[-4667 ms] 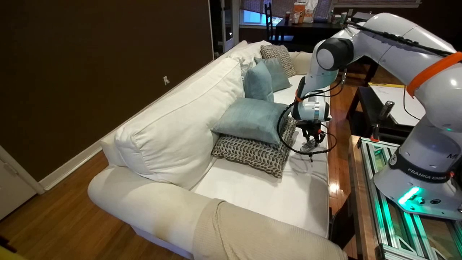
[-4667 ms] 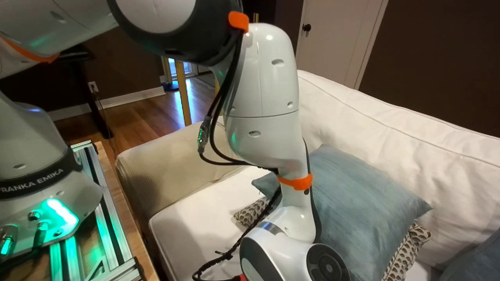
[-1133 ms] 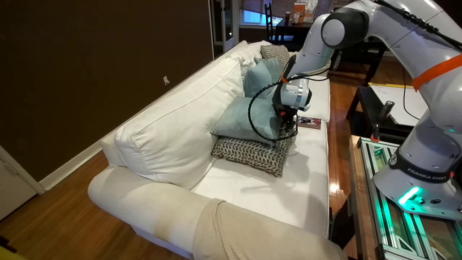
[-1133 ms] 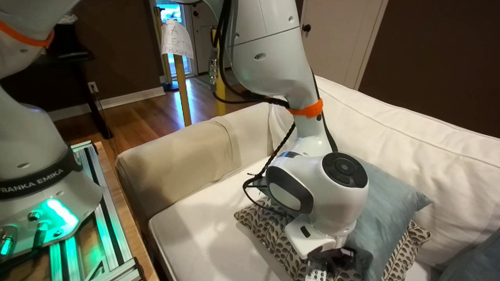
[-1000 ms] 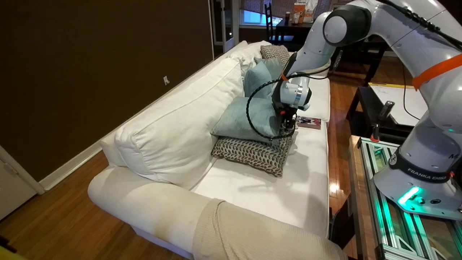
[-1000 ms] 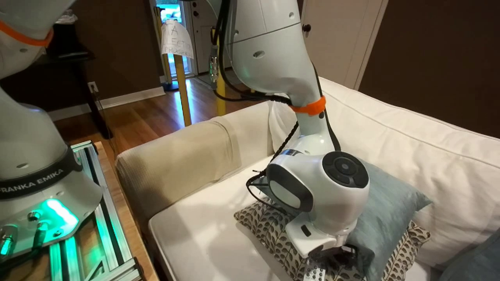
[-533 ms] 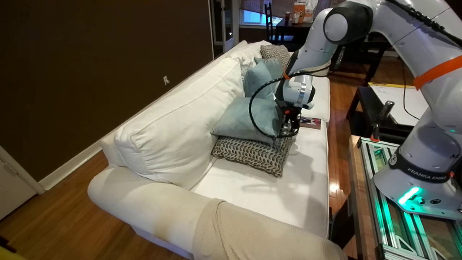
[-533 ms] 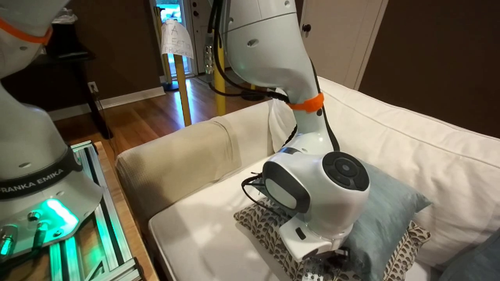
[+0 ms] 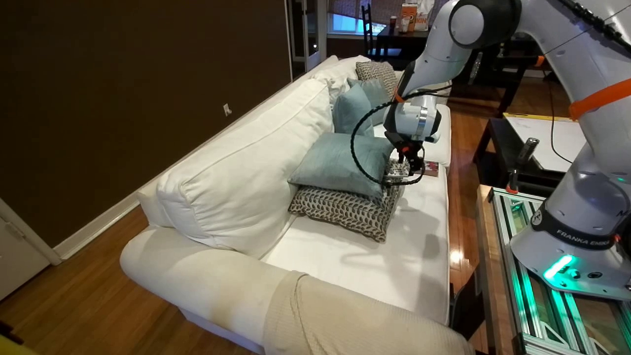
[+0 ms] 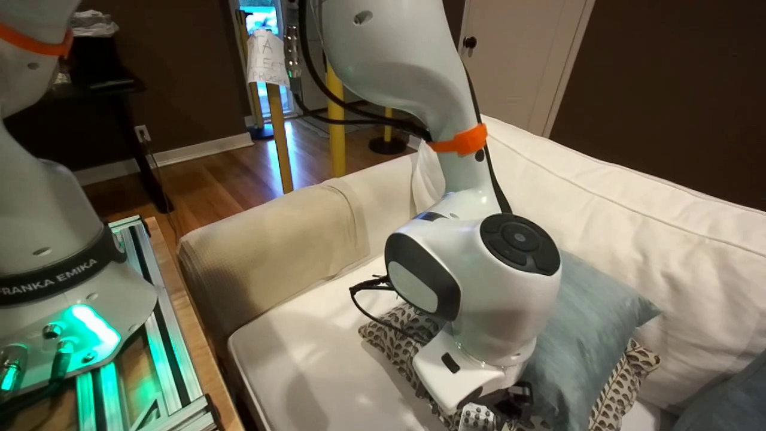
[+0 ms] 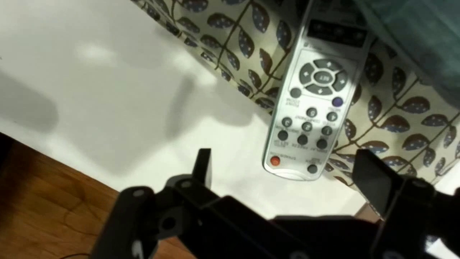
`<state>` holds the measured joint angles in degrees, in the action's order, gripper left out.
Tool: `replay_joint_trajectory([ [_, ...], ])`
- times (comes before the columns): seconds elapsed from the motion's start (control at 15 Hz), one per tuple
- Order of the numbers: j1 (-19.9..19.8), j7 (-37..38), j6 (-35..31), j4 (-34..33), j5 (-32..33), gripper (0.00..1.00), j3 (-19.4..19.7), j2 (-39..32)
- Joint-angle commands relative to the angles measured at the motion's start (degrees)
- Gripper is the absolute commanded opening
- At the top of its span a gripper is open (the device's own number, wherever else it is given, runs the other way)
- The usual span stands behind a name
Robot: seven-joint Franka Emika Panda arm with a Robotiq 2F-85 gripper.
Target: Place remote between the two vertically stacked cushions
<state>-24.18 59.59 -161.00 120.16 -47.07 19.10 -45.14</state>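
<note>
Between patterned cushion (image 9: 340, 212) and light-blue cushion (image 9: 340, 161), insertion is judged partly done; an inward push is probably needed next.
Two stacked cushions are counted; then one gripper (image 11: 285, 167), its fingers spread and nothing held; then one remote (image 11: 316, 93), laid on the patterned cushion, its far end seemingly covered by the upper one, its near end overhanging.

White sofa seat (image 9: 335, 256), directly on it a leaf-patterned cushion (image 9: 340, 209) and, near that, a reddish booklet (image 9: 431, 169).
</note>
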Motion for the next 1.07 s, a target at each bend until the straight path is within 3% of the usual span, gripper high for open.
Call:
replay_joint_trajectory([
  [0.0, -3.5, -10.1, -4.1, 3.6, -1.9, 1.00, -2.3, 3.7],
  [0.07, -4.9, -13.8, -5.3, 3.8, -2.7, 1.00, -3.4, 4.3],
  [0.2, -12.5, -22.5, -8.2, 3.9, -2.8, 1.00, -10.0, 6.5],
  [0.33, -20.9, -30.3, -6.4, 3.7, -3.7, 1.00, -17.1, 8.2],
  [0.47, -27.4, -37.1, -1.6, 3.6, -6.6, 1.00, -21.5, 9.0],
  [0.53, -27.0, -41.2, 2.8, 2.9, -10.3, 1.00, -19.9, 8.7],
  [0.73, -26.4, -42.4, 14.9, 2.7, -10.3, 1.00, -14.4, 7.9],
  [1.0, -26.2, -45.9, 24.1, 0.8, -10.6, 1.00, -9.8, 6.1],
])
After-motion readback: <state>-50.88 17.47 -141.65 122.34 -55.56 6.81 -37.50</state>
